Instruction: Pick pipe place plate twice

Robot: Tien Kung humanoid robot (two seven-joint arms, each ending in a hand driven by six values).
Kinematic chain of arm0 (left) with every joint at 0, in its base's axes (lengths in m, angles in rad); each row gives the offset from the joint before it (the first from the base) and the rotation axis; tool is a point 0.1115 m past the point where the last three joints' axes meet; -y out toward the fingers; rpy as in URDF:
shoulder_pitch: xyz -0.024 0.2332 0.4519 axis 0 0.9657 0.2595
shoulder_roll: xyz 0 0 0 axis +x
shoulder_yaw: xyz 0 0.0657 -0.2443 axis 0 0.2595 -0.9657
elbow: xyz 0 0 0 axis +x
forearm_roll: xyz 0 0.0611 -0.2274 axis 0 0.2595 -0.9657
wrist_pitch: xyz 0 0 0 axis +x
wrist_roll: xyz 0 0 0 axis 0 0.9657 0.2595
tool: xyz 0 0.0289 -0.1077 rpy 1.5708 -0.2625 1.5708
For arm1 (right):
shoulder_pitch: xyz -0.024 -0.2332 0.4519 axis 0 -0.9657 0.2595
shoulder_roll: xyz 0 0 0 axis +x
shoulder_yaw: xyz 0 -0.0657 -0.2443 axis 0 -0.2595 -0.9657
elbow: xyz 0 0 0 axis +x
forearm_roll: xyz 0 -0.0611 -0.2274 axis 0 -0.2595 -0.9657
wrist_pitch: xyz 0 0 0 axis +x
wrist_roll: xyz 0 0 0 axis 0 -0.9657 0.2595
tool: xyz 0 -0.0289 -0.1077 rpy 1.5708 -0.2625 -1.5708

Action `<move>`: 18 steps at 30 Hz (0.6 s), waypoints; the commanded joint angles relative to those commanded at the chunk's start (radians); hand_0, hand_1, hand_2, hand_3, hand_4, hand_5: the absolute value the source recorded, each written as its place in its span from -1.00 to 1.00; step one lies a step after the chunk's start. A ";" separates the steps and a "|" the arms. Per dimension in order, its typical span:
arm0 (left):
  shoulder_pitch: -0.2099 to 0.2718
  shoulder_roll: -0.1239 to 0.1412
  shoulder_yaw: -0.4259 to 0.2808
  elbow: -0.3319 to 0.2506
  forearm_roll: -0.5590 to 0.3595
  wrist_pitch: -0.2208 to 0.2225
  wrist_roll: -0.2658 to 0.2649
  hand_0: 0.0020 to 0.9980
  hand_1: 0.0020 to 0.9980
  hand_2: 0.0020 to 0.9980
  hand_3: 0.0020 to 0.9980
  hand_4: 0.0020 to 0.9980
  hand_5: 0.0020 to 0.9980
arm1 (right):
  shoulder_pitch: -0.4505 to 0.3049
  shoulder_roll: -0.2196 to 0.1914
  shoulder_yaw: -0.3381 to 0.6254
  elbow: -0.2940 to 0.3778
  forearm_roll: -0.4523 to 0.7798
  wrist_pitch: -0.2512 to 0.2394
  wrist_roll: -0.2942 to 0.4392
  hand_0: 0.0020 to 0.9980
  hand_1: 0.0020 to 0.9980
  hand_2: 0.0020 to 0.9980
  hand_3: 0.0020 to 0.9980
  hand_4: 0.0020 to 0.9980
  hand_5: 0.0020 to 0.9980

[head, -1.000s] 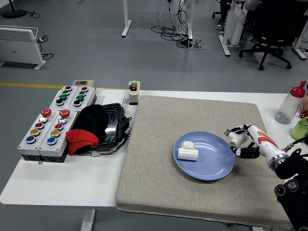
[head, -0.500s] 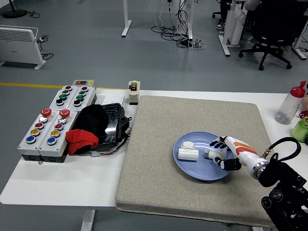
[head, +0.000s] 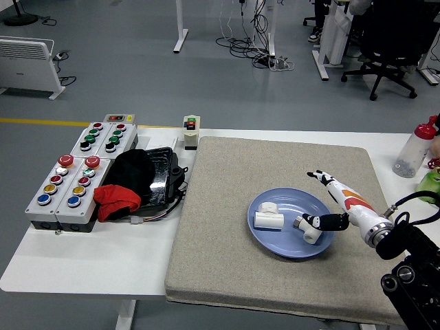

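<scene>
R hand (head: 331, 206) over blue plate (head: 275, 242), fingers spread wide, thumb at 2nd white pipe fitting (head: 309, 228); 1st pipe fitting (head: 267, 216) on plate.

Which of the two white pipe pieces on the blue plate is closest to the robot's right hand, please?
The small pipe piece on the right side of the blue plate, lying at the right hand. The other pipe piece sits on the plate's left side.

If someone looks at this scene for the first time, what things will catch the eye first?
First the blue plate on the grey mat, with a white pipe fitting in it and a second pipe piece at its right side. The right hand reaches over that side, fingers spread above the second piece. At the left stand grey button boxes with coloured buttons.
</scene>
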 joint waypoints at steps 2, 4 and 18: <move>0.000 0.000 -0.002 0.000 0.003 0.000 0.001 0.38 0.33 0.36 0.23 -0.50 1.00 | -0.002 0.004 0.029 0.003 0.021 -0.046 0.011 1.00 0.86 1.00 0.95 0.54 -0.34; 0.000 0.000 -0.002 0.000 0.004 0.000 0.001 0.38 0.33 0.36 0.23 -0.50 1.00 | -0.004 0.007 0.046 0.003 0.038 -0.080 0.019 1.00 0.86 1.00 0.95 0.54 -0.34; 0.002 0.000 -0.011 0.000 0.017 0.002 0.007 0.39 0.33 0.36 0.23 -0.50 1.00 | -0.058 0.030 0.258 -0.003 0.583 -0.230 0.100 0.90 0.77 1.00 0.87 0.40 -0.26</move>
